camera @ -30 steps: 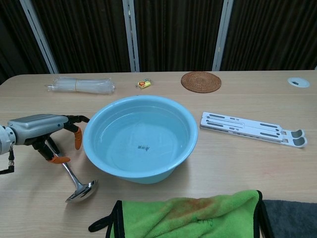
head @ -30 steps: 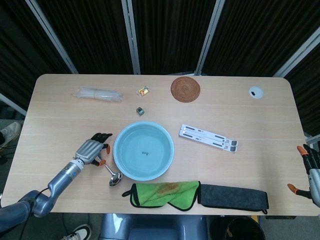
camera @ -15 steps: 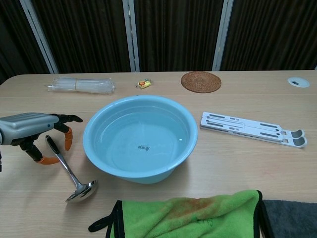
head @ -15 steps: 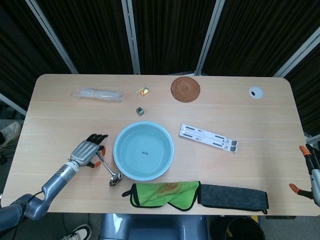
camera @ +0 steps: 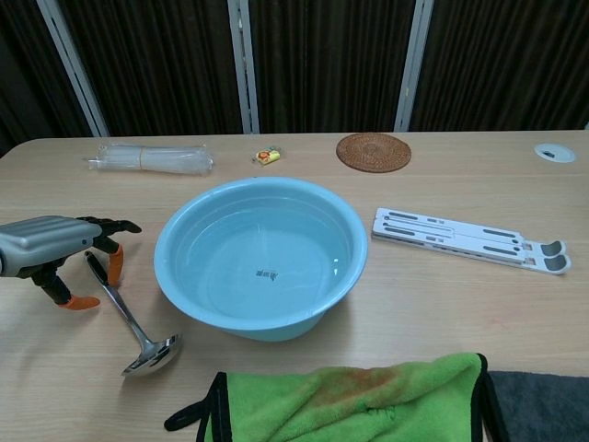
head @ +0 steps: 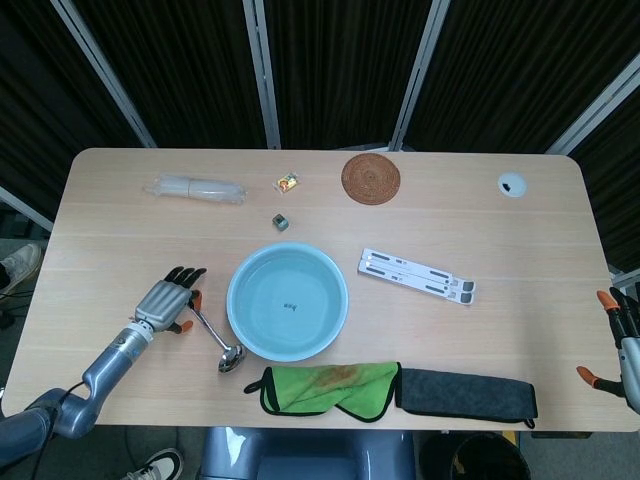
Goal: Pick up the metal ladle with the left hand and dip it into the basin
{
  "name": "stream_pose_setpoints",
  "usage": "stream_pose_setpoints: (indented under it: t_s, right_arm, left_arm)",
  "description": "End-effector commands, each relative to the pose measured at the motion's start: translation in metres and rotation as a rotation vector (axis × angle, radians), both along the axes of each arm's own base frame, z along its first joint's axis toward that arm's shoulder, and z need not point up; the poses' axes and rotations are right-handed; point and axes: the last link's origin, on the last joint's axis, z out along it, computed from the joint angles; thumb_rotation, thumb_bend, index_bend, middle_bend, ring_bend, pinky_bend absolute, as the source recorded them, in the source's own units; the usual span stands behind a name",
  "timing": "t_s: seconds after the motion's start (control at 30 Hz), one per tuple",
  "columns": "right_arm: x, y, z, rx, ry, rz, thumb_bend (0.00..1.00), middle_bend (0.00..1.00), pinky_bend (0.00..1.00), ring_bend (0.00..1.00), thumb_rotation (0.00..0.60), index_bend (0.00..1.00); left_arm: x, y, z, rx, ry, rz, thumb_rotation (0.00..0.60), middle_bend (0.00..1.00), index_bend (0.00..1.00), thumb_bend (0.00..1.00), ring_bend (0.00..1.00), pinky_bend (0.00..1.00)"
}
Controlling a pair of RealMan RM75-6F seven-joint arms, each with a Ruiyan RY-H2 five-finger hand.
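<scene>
The metal ladle lies flat on the table, bowl toward the front edge, handle pointing back-left; in the head view the ladle sits just left of the light blue basin. The basin holds shallow water. My left hand hovers over the handle's far end with fingers spread and nothing in them, seen from above as the left hand. My right hand stays at the table's right edge, fingers apart, empty.
A green cloth and a dark pouch lie along the front edge. A white folding stand sits right of the basin. Farther back are a plastic-wrapped bundle, a woven coaster and small items.
My left hand has drawn back to the left, off the ladle's handle, which now shows fully. The ladle has not moved. The right hand stays put.
</scene>
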Motion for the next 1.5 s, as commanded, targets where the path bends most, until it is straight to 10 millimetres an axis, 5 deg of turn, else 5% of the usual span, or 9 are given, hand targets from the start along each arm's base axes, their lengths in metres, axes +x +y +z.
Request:
stream_pose_setpoints:
  t_s: [0.03, 0.87, 1.5]
  right_arm:
    - [0.000, 0.000, 0.000, 0.001, 0.001, -0.001, 0.00, 0.00, 0.00, 0.00, 0.600, 0.00]
    - [-0.001, -0.001, 0.002, -0.007, 0.003, -0.006, 0.00, 0.00, 0.00, 0.00, 0.600, 0.00]
    - [0.000, 0.000, 0.001, -0.007, 0.007, -0.005, 0.00, 0.00, 0.00, 0.00, 0.600, 0.00]
  left_arm:
    - [0.001, 0.001, -0.002, -0.001, -0.007, -0.004, 0.600, 0.00, 0.47, 0.29, 0.00, 0.00]
    - [-0.003, 0.004, -0.010, -0.019, -0.003, 0.010, 0.600, 0.00, 0.48, 0.34, 0.00, 0.00]
    - [-0.006, -0.011, 0.004, -0.007, -0.020, -0.014, 0.600, 0.00, 0.59, 0.46, 0.00, 0.00]
